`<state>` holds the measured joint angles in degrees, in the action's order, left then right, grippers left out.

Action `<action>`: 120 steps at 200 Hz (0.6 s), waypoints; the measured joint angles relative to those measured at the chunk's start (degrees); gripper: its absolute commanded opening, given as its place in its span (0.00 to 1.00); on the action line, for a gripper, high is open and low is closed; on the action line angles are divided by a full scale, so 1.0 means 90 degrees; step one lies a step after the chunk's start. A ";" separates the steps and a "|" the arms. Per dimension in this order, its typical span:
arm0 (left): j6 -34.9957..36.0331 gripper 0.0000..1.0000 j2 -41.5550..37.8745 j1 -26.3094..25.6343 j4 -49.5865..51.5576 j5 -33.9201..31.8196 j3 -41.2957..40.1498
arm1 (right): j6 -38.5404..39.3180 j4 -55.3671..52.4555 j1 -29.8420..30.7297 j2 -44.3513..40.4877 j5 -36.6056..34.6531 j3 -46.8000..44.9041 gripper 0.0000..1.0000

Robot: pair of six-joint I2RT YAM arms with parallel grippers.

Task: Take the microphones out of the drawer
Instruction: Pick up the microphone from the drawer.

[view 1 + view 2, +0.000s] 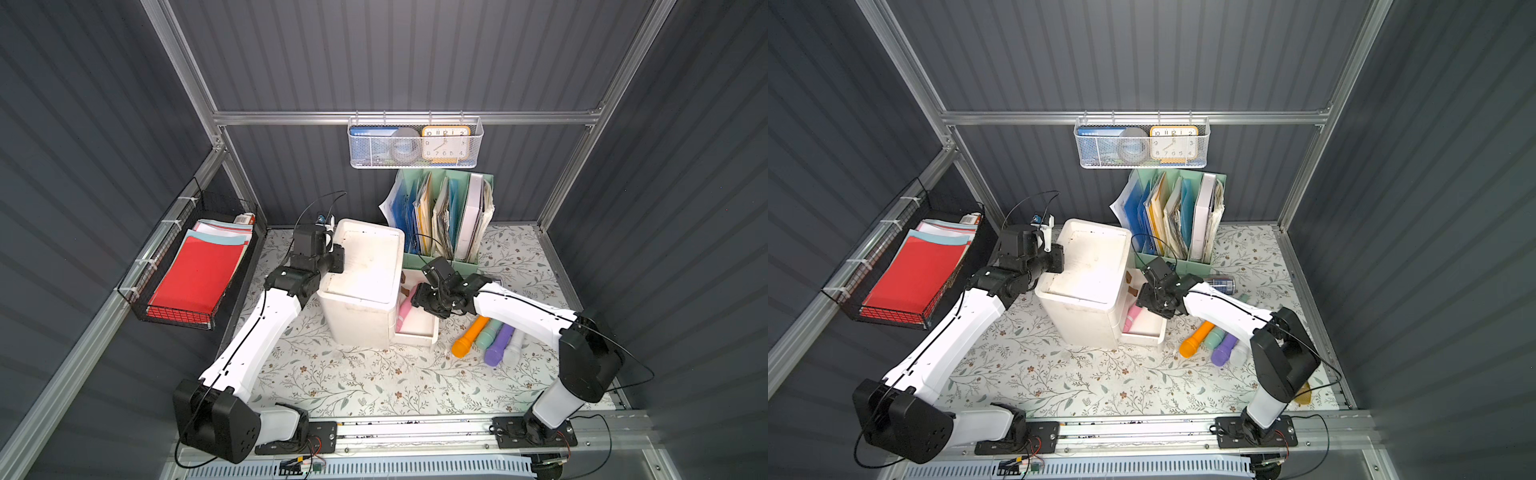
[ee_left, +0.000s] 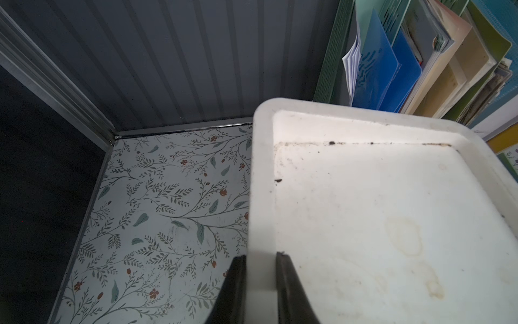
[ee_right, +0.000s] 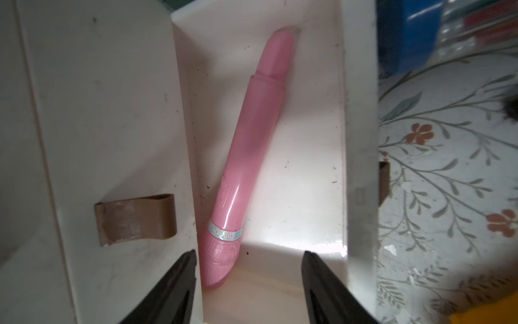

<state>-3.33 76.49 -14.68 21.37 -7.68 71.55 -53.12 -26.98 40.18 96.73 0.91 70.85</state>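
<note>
Pink microphone [image 3: 252,146] lies in the open drawer [image 3: 358,112], with the right hand [image 3: 249,254] spread wide above it, holding nothing.
In both top views the white drawer unit [image 1: 361,266] stands on the flowered counter [image 1: 353,382] with its lowest drawer pulled out and the microphone along the inner side; the left hand [image 1: 336,258] is at the unit's top edge, and a clock [image 1: 445,143] in the wall basket [image 1: 374,160] shows numerals 1 to 12. In the left wrist view, the left hand is pinched narrow on the raised rim [image 2: 262,196] of the unit's top. In the right wrist view, the microphone lies aslant, touching neither finger; its pale band [image 3: 225,234] reads "micro", the rest curving out of sight, and a brown pull tab [image 3: 134,218] marks the closed front beside it.
</note>
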 measured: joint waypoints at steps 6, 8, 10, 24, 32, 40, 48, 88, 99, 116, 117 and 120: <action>-0.0002 0.06 0.0000 0.0000 0.0000 0.0000 0.0000 | -0.0022 -0.0002 0.0036 0.0085 0.0000 0.0058 0.65; 0.0000 0.06 0.0000 0.0000 0.0000 0.0002 0.0000 | -0.0032 0.0000 0.0049 0.0121 0.0005 0.0078 0.65; -0.0002 0.06 0.0000 0.0000 0.0000 0.0002 0.0000 | -0.0041 0.0000 0.0053 0.0138 0.0002 0.0090 0.65; -0.0002 0.06 0.0000 0.0000 0.0000 0.0002 0.0000 | -0.0153 0.0015 0.0117 0.0282 -0.0005 0.0151 0.65; 0.0000 0.06 0.0000 0.0000 0.0000 0.0002 0.0000 | -0.0248 0.0017 0.0134 0.0335 -0.0007 0.0151 0.65; 0.0000 0.06 0.0000 0.0000 0.0000 0.0002 0.0000 | -0.0342 0.0019 0.0136 0.0381 -0.0007 0.0151 0.65; 0.0000 0.06 0.0000 0.0000 0.0000 0.0002 0.0000 | -0.0435 0.0029 0.0136 0.0418 -0.0017 0.0151 0.65; -0.0002 0.06 -0.0002 0.0000 0.0000 0.0002 0.0000 | -0.1049 0.0240 0.0143 0.0600 -0.0151 0.0148 0.65; -0.0002 0.06 -0.0002 0.0000 0.0000 0.0002 0.0000 | -0.1224 0.0345 0.0143 0.0673 -0.0165 0.0143 0.65; 0.0000 0.06 -0.0002 0.0000 0.0000 0.0002 0.0000 | -0.1460 0.0522 0.0148 0.0806 -0.0175 0.0136 0.65; -0.0002 0.06 -0.0002 0.0000 0.0000 0.0002 0.0000 | -0.1469 0.0529 0.0148 0.0814 -0.0177 0.0136 0.65; 0.0000 0.06 -0.0002 0.0000 0.0000 0.0002 0.0000 | -0.1520 0.0561 0.0148 0.0845 -0.0177 0.0136 0.65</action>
<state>-3.33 76.47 -14.68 21.37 -7.66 71.55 -66.81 -21.93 41.52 104.33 -0.69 72.07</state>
